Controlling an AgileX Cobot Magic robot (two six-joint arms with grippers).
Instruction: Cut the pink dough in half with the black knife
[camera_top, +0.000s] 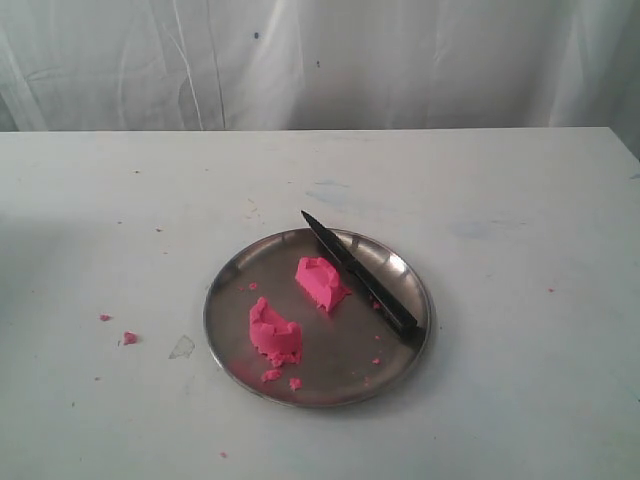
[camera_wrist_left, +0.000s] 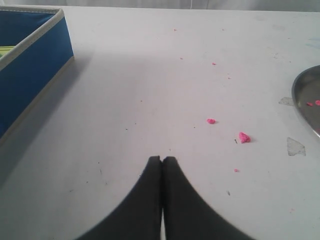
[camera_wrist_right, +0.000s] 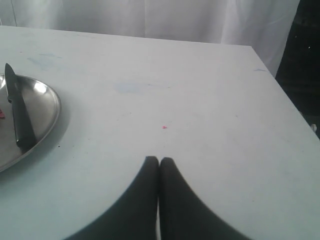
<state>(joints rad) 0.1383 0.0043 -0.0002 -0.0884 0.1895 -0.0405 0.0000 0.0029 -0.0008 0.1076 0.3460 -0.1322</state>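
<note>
Two chunks of pink dough (camera_top: 274, 333) lay apart on the steel plate (camera_top: 345, 345). The black knife (camera_top: 360, 275) rested just beside the farther chunk, its tip past the rim. Pink crumbs (camera_top: 129, 338) dotted the white counter (camera_top: 520, 250) left of the plate, and a blue box (camera_wrist_left: 30, 65) stood farther off. Left fingers (camera_wrist_left: 150, 175) and right fingers (camera_wrist_right: 150, 172) were pressed together, empty, each off to its own side of the plate.

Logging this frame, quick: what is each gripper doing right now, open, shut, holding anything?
Left gripper: shut, holding nothing.
Right gripper: shut, holding nothing; the black knife lies on the plate.
</note>
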